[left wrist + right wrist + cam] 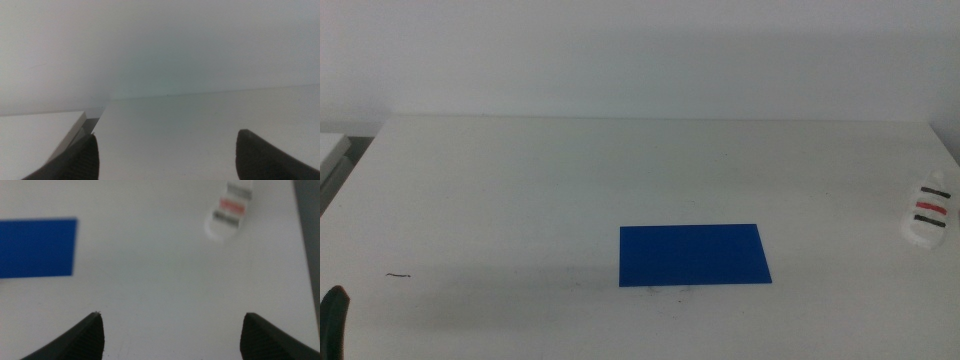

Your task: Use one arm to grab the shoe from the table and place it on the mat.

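The shoe (929,212), small and white with two dark straps and one red, lies at the table's right edge. The blue mat (692,254) lies flat near the middle of the white table (540,190), well to the left of the shoe. In the right wrist view the shoe (230,211) and part of the mat (37,247) show above my right gripper (172,332), which is open, empty and apart from both. My left gripper (167,152) is open and empty; only a bit of it (334,318) shows at the bottom left of the middle view.
A thin dark scuff mark (399,275) lies on the table at the left. A second white surface (332,150) adjoins the table's far left corner. The table's right edge runs just past the shoe.
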### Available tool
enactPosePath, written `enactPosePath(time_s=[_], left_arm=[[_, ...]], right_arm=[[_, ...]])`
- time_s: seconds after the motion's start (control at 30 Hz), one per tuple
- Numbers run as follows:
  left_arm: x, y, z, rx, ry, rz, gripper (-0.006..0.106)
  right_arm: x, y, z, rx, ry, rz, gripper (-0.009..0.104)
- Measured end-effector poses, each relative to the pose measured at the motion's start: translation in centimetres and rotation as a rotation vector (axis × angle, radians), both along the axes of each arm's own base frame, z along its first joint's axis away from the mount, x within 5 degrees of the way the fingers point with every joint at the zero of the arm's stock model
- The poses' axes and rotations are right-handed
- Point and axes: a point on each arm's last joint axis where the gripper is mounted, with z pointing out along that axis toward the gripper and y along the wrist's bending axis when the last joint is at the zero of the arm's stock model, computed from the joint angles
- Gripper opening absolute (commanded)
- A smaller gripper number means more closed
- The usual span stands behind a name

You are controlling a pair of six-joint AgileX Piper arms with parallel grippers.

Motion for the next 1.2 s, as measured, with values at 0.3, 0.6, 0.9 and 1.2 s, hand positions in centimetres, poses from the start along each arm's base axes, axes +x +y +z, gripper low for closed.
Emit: enactPosePath(time_s=[0.3,0.6,0.9,1.2], left_arm=[[0.0,0.0,0.0,0.000,0.000,0.000,0.094],[0.0,0.0,0.0,0.000,0.000,0.000,0.094],[0.0,0.0,0.0,0.000,0.000,0.000,0.094],[0.0,0.0,0.0,0.000,0.000,0.000,0.094]], right_arm=[[12.6,-2.5,-3.2,-0.052,0.165,-0.338,0.091],[20.3,-6.1,-11.9,-0.023,0.240,-0.416,0.091],[22.7,-6.3,-17.3,-0.003,0.227,-0.391,0.078],[23.3,-7.0,-18.8,0.010,0.202,-0.404,0.039]])
